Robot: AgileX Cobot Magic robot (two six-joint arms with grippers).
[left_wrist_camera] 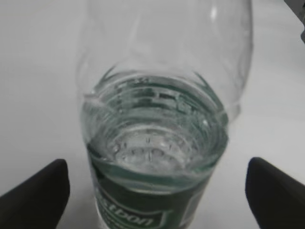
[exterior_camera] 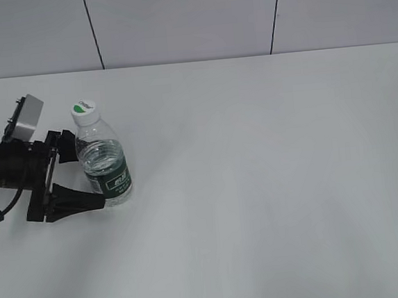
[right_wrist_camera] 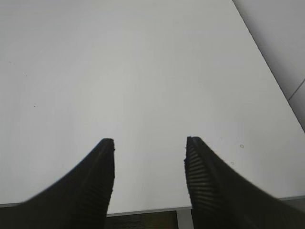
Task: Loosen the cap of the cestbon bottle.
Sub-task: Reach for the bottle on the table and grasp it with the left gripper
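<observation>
The cestbon bottle (exterior_camera: pixel 105 163) stands upright on the white table at the left, clear plastic with a dark green label band. Its white cap (exterior_camera: pixel 84 111) with a green leaf mark is on top. My left gripper (exterior_camera: pixel 83 176) is open, its two black fingers on either side of the bottle's lower body, not touching it. In the left wrist view the bottle (left_wrist_camera: pixel 157 143) fills the middle between the open gripper's fingers (left_wrist_camera: pixel 157 191), with gaps on both sides; the cap is out of that view. My right gripper (right_wrist_camera: pixel 149 143) is open and empty, over bare table.
The white table (exterior_camera: pixel 272 184) stretches to the right of the bottle. A grey panelled wall (exterior_camera: pixel 188 21) stands behind it. The right wrist view shows the table's near edge (right_wrist_camera: pixel 143 210) and right edge (right_wrist_camera: pixel 271 81).
</observation>
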